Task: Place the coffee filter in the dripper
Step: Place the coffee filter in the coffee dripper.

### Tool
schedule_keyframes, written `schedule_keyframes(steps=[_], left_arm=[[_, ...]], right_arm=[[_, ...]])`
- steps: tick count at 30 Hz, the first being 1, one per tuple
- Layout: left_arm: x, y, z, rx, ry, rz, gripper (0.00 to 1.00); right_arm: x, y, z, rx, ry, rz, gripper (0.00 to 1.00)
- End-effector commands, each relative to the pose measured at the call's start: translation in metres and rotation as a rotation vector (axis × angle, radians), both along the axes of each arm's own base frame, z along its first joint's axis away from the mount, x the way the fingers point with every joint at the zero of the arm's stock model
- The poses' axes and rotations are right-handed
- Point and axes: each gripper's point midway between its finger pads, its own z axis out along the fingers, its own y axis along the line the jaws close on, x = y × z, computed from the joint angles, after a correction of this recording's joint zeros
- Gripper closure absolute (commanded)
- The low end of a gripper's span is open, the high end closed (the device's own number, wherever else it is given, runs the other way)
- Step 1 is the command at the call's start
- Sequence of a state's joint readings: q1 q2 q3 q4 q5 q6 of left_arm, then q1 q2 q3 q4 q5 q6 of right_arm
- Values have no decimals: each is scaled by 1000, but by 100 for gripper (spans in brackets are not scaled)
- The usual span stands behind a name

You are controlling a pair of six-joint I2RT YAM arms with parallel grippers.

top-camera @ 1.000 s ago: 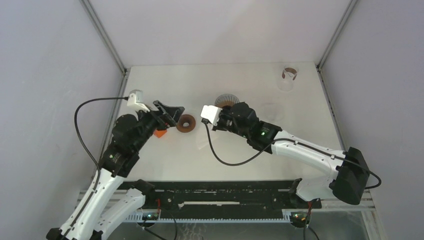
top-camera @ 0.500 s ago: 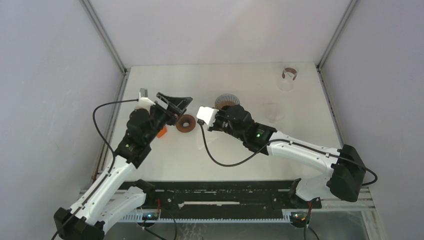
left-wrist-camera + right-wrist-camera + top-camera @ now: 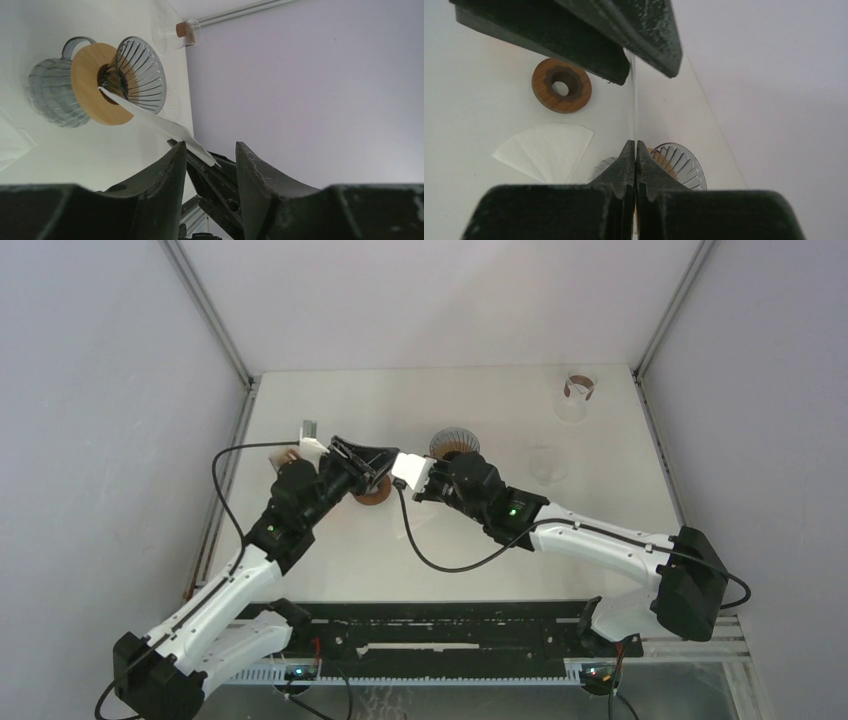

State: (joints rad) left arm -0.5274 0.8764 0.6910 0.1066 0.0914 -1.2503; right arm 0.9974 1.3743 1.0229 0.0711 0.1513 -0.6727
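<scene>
My right gripper (image 3: 634,145) is shut on a white coffee filter (image 3: 150,120), held on edge above the table. It shows only as a thin line (image 3: 633,107) in the right wrist view. My left gripper (image 3: 210,145) has come up against it from the left (image 3: 383,461). Its jaws stand apart, with the filter's free corner between them. The dripper (image 3: 135,75), ribbed glass on a wooden collar, stands just behind both grippers (image 3: 453,443) and holds no filter.
A second folded filter (image 3: 546,150) lies flat on the table (image 3: 330,400) beside a brown wooden ring (image 3: 561,91). Two clear glasses stand at the back right, one with a cork band (image 3: 577,392), one plain (image 3: 547,465).
My left arm swung to the right until its fingers met the right gripper, and its jaws narrowed around the filter's edge. The right gripper edged left, still shut on the filter.
</scene>
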Motion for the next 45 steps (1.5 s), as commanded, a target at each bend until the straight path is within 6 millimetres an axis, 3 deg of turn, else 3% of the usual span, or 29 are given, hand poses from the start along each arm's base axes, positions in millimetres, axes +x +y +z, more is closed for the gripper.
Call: schedule_keyframes(steps=[1, 13, 20, 45], left_arm=[[-5, 1, 7, -39, -34, 1, 55], [-7, 4, 3, -38, -34, 14, 64], [-7, 5, 2, -37, -36, 18, 76], [-4, -3, -11, -22, 0, -2, 78]], right_arm=[[3, 1, 14, 44, -40, -20, 100], [4, -1, 16, 66, -24, -24, 100], [4, -3, 17, 78, -15, -31, 100], [9, -9, 26, 135, 6, -49, 100]])
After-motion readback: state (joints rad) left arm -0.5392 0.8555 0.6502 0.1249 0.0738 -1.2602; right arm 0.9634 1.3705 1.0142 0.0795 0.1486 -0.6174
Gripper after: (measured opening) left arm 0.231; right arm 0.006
